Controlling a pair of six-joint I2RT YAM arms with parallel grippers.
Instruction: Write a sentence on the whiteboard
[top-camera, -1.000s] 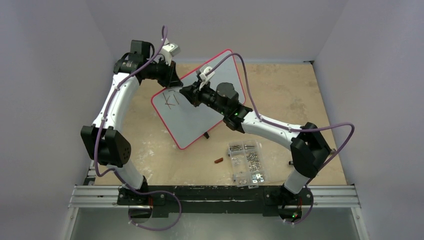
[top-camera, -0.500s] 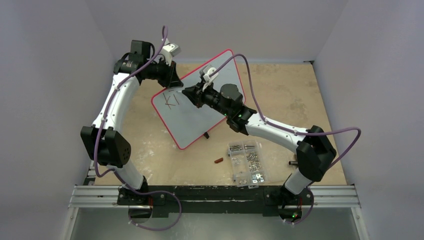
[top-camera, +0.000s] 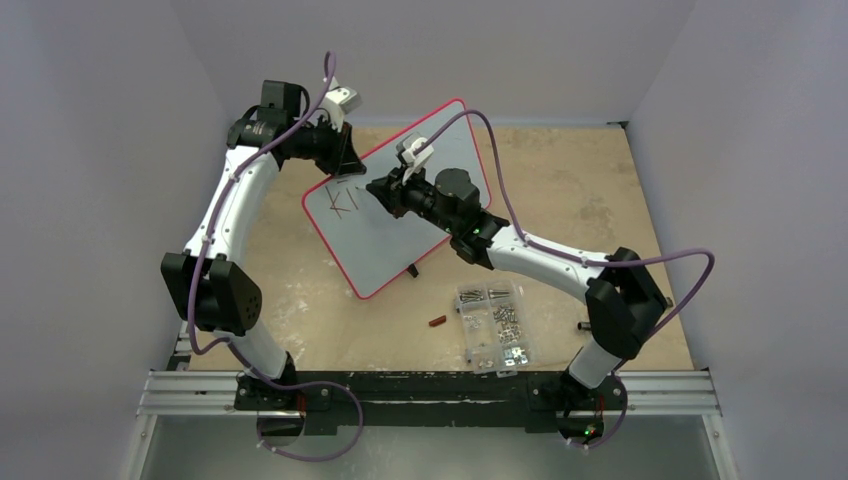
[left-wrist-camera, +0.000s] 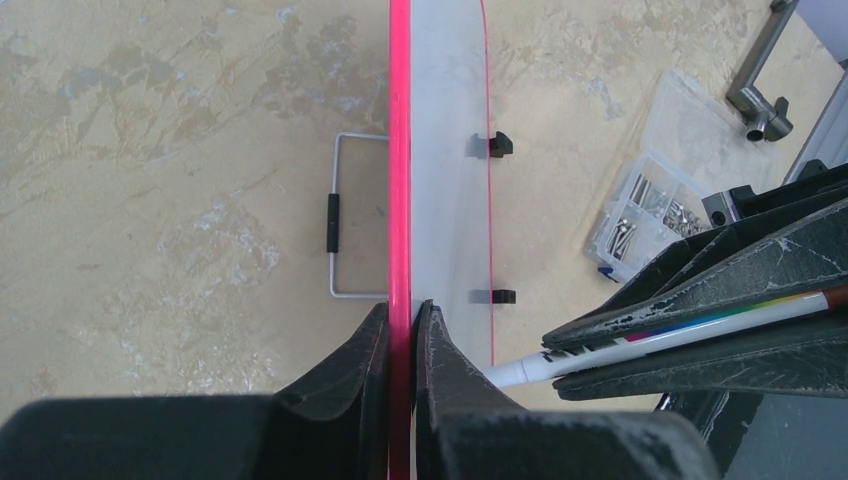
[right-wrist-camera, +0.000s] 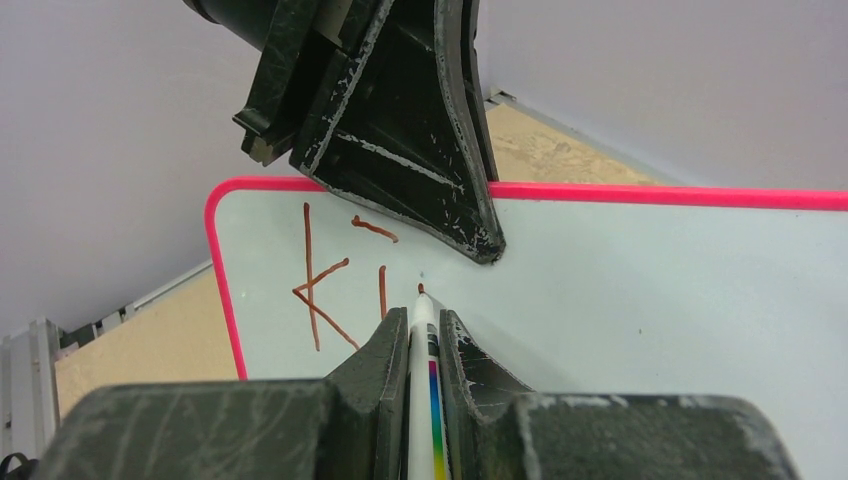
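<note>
Right end effector clamped on marker, tip at whiteboard.
Sentence barely begun: only "KI", at 8 o'clock from my tip; left end effector pinches the rim, holding it tilted at the tabletop's 11 o'clock.

Red-brown handwritten "K" and "i", dot drawn as a short dash, near upper left corner of whiteboard, dark print on marker barrel beside rainbow stripe, too blurred to read
</note>
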